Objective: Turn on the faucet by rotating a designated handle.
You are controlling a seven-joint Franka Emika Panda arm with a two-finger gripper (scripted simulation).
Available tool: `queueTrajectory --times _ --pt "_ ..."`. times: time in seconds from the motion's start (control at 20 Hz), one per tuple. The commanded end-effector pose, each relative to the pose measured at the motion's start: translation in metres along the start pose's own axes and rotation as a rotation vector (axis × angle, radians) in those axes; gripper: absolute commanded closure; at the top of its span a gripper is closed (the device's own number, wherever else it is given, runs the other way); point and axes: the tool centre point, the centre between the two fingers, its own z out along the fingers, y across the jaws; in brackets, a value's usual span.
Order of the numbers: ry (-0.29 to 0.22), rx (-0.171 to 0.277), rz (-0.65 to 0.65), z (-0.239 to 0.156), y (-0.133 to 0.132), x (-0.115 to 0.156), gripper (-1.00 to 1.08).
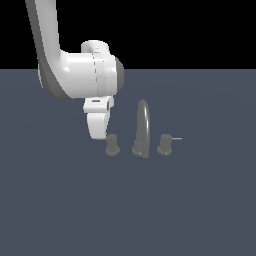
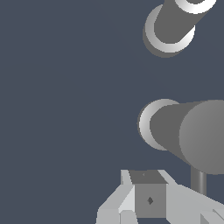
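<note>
The faucet (image 1: pixel 143 127) is a dull-grey arched spout on a round base, flanked by two short knobs. The handle (image 1: pixel 112 145) is the knob on the exterior view's left; its lever rod is hidden there. My gripper (image 1: pixel 100 135) hangs just beside and slightly above that knob, on its left side. In the wrist view the handle (image 2: pixel 192 135) shows at the right edge as a large grey cylinder, with its thin rod (image 2: pixel 198 181) close to my fingers (image 2: pixel 150 199). The jaws look pressed together with nothing between them.
The twin knob (image 1: pixel 164 144) on the exterior view's right has its rod (image 1: pixel 176 138) pointing right. A second grey cylinder (image 2: pixel 173 24) shows farther off in the wrist view. Everything stands on a flat blue-grey floor (image 1: pixel 128 210).
</note>
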Motion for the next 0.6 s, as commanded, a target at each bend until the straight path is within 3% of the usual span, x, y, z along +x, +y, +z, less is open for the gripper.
queueTrajectory --times 0.0,0.25,0.35,0.55 --pt "-0.001 0.0 0.0 0.0 0.007 -0.005 1.08" --pt "-0.001 0.0 0.002 0.0 0.024 -0.014 1.08" --pt "-0.002 0.009 0.009 0.0 0.016 -0.008 1.08" --pt "-0.002 0.006 0.007 0.0 0.03 -0.007 1.08"
